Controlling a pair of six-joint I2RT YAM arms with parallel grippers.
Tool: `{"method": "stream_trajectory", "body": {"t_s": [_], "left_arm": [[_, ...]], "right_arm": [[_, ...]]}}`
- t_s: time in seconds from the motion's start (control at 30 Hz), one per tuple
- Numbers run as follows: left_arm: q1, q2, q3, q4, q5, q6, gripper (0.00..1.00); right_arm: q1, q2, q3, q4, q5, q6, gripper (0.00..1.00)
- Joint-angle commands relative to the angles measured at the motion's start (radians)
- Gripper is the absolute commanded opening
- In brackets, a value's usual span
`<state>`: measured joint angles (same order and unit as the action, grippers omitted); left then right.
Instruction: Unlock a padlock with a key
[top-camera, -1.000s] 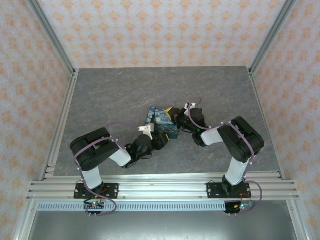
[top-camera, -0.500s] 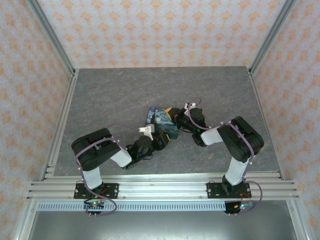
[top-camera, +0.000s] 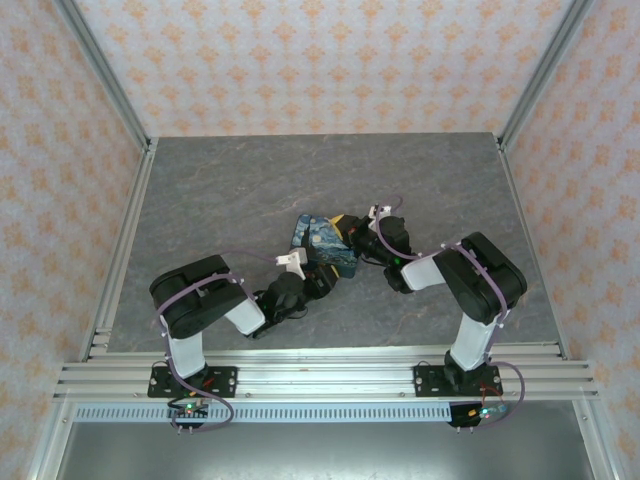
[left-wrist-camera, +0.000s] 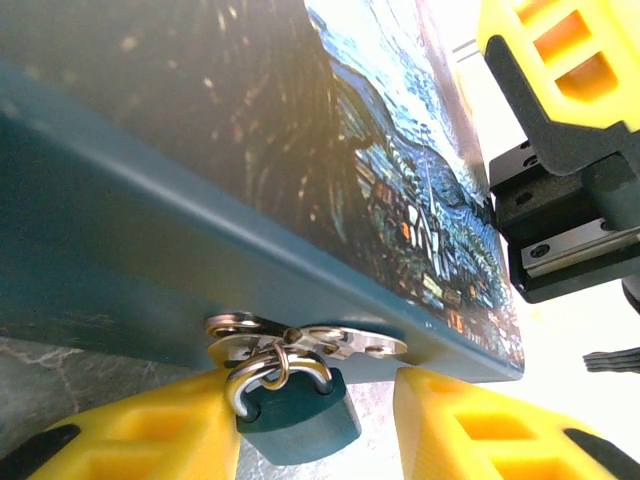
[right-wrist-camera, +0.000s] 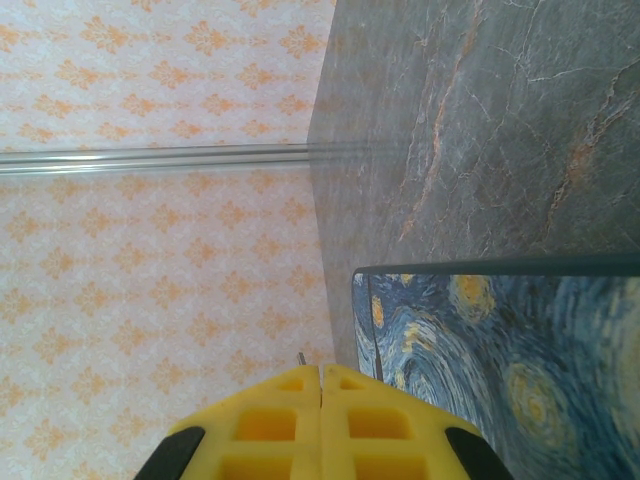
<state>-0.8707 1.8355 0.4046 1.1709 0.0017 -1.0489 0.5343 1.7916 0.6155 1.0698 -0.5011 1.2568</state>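
Box (top-camera: 322, 243) with starry print is set mid-table. Left gripper (left-wrist-camera: 315, 385) is held at box's near side, jaws parted astride small teal padlock (left-wrist-camera: 300, 425) hung from box's hasp (left-wrist-camera: 310, 340), not clamped. Right gripper (right-wrist-camera: 320, 368) is held at box's right edge, clenched. Key (right-wrist-camera: 300, 356) is perhaps seen as pale sliver past fingertips; grasp unconfirmed. Padlock best pinched steady, keyhole turned toward right gripper, key fed straight. Orange-patterned walls (top-camera: 300, 60) stand behind box; grey marbled table (top-camera: 220, 200) lies under box.

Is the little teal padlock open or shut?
Looks shut: the silver shackle of the small teal padlock loops through the metal hasp, both ends in its body.
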Motion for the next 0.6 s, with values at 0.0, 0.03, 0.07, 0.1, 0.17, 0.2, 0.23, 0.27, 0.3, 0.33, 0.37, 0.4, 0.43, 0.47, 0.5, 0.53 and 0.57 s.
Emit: {"method": "stream_trajectory", "body": {"t_s": [0.0, 0.03, 0.07, 0.1, 0.17, 0.2, 0.23, 0.27, 0.3, 0.33, 0.37, 0.4, 0.43, 0.47, 0.5, 0.53, 0.57], "left_arm": [[-0.010, -0.016, 0.026, 0.118, -0.008, -0.020, 0.45], [-0.011, -0.017, 0.027, 0.118, -0.010, -0.022, 0.46], [-0.011, -0.014, 0.029, 0.117, -0.014, -0.024, 0.46], [-0.012, -0.010, 0.032, 0.119, -0.017, -0.027, 0.46], [-0.011, 0.002, 0.040, 0.129, -0.013, -0.037, 0.44], [-0.011, 0.005, 0.042, 0.136, -0.013, -0.046, 0.43], [-0.011, 0.005, 0.042, 0.146, -0.009, -0.060, 0.42], [-0.011, -0.002, 0.043, 0.148, -0.006, -0.065, 0.43], [-0.013, -0.013, 0.045, 0.141, -0.006, -0.063, 0.43], [-0.013, -0.025, 0.046, 0.133, -0.007, -0.059, 0.43], [-0.013, -0.036, 0.046, 0.128, -0.007, -0.057, 0.44], [-0.013, -0.042, 0.046, 0.124, -0.008, -0.057, 0.44], [-0.013, -0.046, 0.046, 0.119, -0.009, -0.058, 0.45], [-0.013, -0.048, 0.045, 0.117, -0.014, -0.061, 0.45], [-0.013, -0.045, 0.042, 0.120, -0.016, -0.067, 0.46], [-0.014, -0.039, 0.039, 0.129, -0.019, -0.077, 0.47], [-0.015, -0.032, 0.038, 0.139, -0.021, -0.090, 0.47]], "right_arm": [[0.007, 0.047, -0.008, -0.065, -0.015, 0.009, 0.00], [0.007, 0.048, -0.008, -0.064, -0.016, 0.010, 0.00], [0.006, 0.051, -0.008, -0.061, -0.015, 0.010, 0.00], [0.007, 0.052, -0.008, -0.060, -0.014, 0.012, 0.00], [0.007, 0.055, -0.009, -0.059, -0.016, 0.013, 0.00], [0.007, 0.056, -0.009, -0.059, -0.016, 0.013, 0.00], [0.006, 0.055, -0.009, -0.057, -0.017, 0.013, 0.00], [0.007, 0.055, -0.011, -0.057, -0.017, 0.013, 0.00], [0.007, 0.055, -0.011, -0.056, -0.018, 0.013, 0.00], [0.006, 0.056, -0.011, -0.056, -0.017, 0.013, 0.00], [0.006, 0.055, -0.011, -0.057, -0.017, 0.013, 0.00], [0.006, 0.055, -0.011, -0.057, -0.017, 0.013, 0.00], [0.006, 0.058, -0.011, -0.057, -0.017, 0.014, 0.00], [0.006, 0.059, -0.011, -0.056, -0.016, 0.015, 0.00], [0.007, 0.059, -0.011, -0.054, -0.017, 0.015, 0.00], [0.007, 0.061, -0.012, -0.051, -0.017, 0.016, 0.00], [0.006, 0.063, -0.013, -0.050, -0.017, 0.016, 0.00]]}}
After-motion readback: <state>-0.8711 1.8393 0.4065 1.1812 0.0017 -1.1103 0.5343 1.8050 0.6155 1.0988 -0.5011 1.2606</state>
